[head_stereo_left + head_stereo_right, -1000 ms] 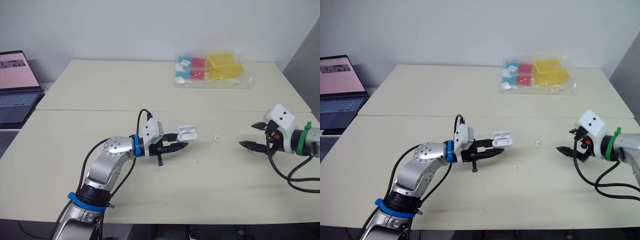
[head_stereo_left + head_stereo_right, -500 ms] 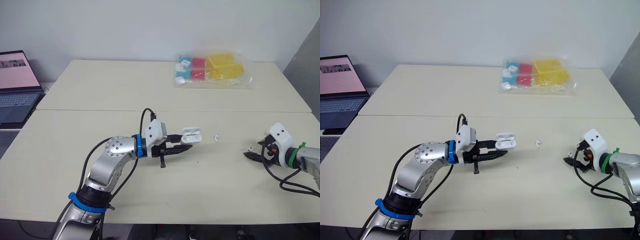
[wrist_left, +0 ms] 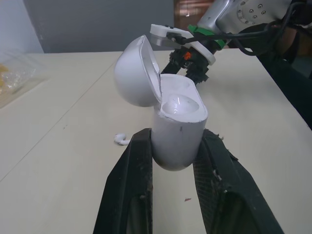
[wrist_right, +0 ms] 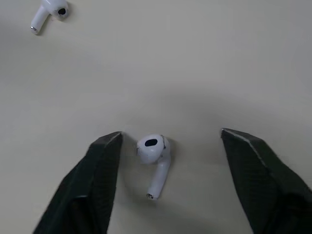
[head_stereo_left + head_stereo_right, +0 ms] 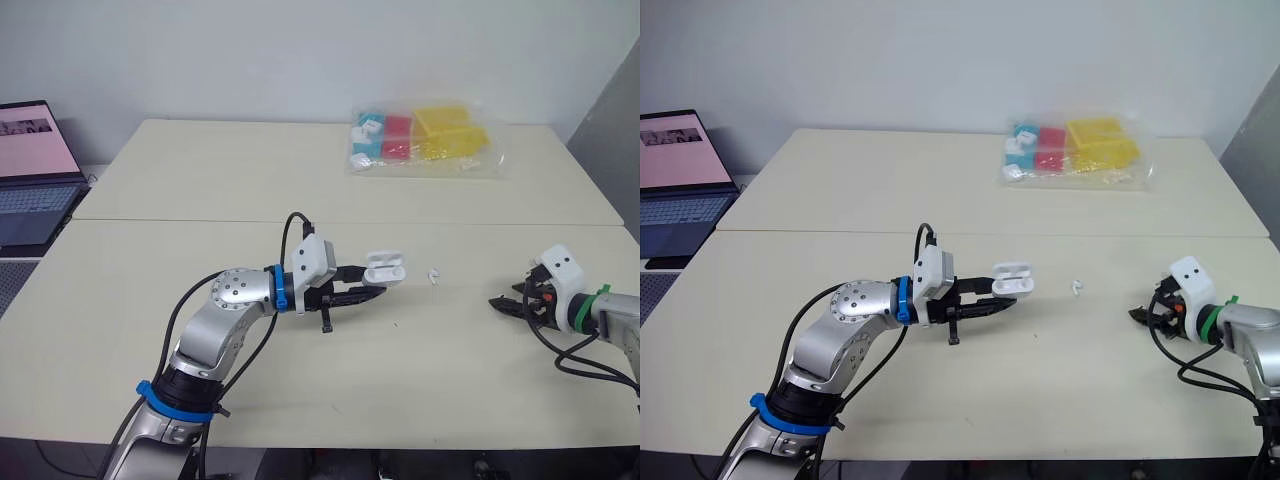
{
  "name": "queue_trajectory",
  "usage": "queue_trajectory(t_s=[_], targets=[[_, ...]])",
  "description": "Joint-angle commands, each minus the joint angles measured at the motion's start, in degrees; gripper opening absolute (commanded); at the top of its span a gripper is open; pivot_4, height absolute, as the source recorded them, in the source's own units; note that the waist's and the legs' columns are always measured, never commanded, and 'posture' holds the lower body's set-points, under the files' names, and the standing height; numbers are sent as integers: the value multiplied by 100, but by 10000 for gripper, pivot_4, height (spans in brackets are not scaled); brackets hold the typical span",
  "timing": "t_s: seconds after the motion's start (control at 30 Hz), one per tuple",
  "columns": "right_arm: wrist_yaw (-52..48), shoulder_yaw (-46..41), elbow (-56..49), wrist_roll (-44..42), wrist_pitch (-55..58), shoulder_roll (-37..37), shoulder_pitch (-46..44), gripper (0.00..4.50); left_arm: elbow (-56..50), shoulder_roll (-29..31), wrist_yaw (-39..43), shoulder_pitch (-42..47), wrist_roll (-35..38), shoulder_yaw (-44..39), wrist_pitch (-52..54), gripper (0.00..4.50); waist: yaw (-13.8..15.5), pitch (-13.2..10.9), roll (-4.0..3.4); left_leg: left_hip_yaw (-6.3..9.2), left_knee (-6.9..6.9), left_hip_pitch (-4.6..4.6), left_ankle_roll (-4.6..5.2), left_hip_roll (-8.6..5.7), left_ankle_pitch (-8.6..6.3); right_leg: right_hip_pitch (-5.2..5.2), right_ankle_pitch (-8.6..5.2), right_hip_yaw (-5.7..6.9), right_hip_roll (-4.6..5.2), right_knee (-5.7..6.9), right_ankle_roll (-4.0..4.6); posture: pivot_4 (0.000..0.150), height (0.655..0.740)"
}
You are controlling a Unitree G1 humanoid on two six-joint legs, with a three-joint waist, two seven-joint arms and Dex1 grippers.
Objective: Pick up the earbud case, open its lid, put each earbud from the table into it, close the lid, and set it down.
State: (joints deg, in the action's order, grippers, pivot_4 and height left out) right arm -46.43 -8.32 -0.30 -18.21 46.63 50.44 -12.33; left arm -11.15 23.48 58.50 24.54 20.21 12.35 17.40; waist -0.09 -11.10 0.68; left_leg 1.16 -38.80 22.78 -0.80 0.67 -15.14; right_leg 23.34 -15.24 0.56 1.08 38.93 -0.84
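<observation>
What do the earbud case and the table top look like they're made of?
Earbud case: probably hard white plastic, glossy, since highlights show on its rounded lid. Table top: looks like matte beige laminate, flat and glare-free; what lies beneath cannot be told.

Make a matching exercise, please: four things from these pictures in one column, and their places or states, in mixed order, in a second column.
Things:
1. earbud case
2. earbud A
3. earbud B
4. plastic bag

Places or states:
a. at the far side of the table
b. lying between the open fingers of the right gripper
c. clamped in the left gripper, lid open
d. lying alone between the earbud case and the right gripper

Pairs: 1-c; 2-b; 3-d; 4-a
</observation>
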Motion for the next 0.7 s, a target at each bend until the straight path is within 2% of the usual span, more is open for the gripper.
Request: queue_trajectory(t_s=[0.03, 0.17, 0.2, 0.33, 0.53, 0.7], targets=[[-140, -83, -225, -150, 186, 103, 123, 19680, -219, 30, -10, 85, 42, 4, -1, 7761, 0, 0, 0, 0, 0, 0, 0, 0, 0, 0, 0, 0, 0, 0, -1, 1500, 7400], [-194, -48, -376, -193, 170, 141, 159, 5486, -232, 42, -36, 81, 43, 0, 13, 7761, -2, 0, 0, -1, 0, -2, 0, 1, 0, 0, -2, -1, 0, 0, -3, 1500, 7400], [-220, -13, -415, -174, 107, 150, 151, 4350, -236, 45, -41, 79, 46, -3, 20, 7761, -3, 0, 0, -1, 0, -2, 0, 1, 0, -1, -2, 0, -1, 0, -3, 1500, 7400], [-402, 143, -592, -125, -95, 238, 136, 4363, -241, 56, -43, 79, 43, -9, 38, 7761, -5, 0, 0, -1, 0, -2, 0, 1, 0, 0, -2, -1, -1, 0, -3, 1500, 7400], [-1442, 606, -1469, -235, -441, 945, 448, 4363, -297, 127, -24, 46, 70, -34, 98, 7761, 0, 0, -1, 3, 0, -1, 0, 1, 0, 0, -3, 3, -2, -1, -5, 1500, 7400], [-2078, 886, -1413, 173, -1303, 1564, 917, 4363, -370, 158, -42, -28, 53, 11, 86, 7761, 12, -1, 2, 2, 0, 0, 0, -4, 0, -4, -4, 4, 3, -7, -8, 1500, 7400]])
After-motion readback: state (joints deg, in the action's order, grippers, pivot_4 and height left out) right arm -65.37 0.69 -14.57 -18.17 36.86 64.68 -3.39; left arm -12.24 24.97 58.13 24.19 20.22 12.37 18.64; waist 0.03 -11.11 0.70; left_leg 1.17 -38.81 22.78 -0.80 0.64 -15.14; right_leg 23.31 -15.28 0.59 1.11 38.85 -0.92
